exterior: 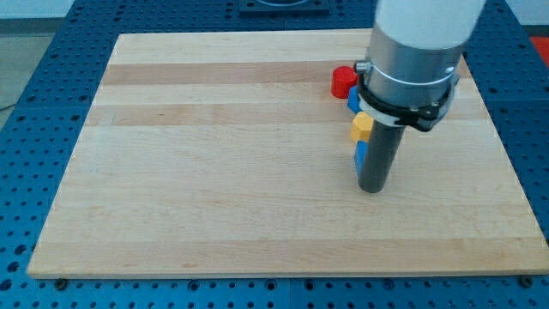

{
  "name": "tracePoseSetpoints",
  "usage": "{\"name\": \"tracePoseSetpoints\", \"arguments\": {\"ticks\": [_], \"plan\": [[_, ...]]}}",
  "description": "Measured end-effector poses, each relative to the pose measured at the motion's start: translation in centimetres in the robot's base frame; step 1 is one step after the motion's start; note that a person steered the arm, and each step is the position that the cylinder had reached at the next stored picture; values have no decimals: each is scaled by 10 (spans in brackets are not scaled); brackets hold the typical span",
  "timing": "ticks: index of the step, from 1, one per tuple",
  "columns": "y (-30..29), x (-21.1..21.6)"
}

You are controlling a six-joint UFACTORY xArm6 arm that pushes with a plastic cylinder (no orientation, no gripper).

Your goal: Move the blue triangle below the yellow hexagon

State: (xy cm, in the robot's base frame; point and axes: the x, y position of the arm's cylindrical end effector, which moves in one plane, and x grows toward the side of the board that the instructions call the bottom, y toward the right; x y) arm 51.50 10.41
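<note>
A blue perforated bench frames the scene, and on it lies my pale wooden board, banded in lighter and darker strips and filling most of the view. No brand, label or writing is readable anywhere on the bench, the board, the arm or the blocks.

My arm's white and grey housing drops in from about one o'clock, ending in a black collar and the dark rod. My tip sits on the board at roughly three o'clock from the board's middle. The rod carries no jaws, so nothing is clenched or grasped; it simply stands against the wood.

A red block, rounded in outline, lies at about one o'clock, partly tucked behind the housing. A second blue block, its shape hidden by the arm, shows just at the red one's five o'clock.

The yellow hexagon peeks out at the rod's ten o'clock, touching or nearly touching the collar. The blue triangle, only a sliver visible, sits directly at the hexagon's six o'clock, pressed against the rod's nine o'clock side just above my tip.
</note>
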Motion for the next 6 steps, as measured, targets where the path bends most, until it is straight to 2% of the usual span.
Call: {"name": "tracePoseSetpoints", "arguments": {"ticks": [2,3,5,6], "plan": [[93,-2],[97,-8],[-9,-11],[-14,-11]]}}
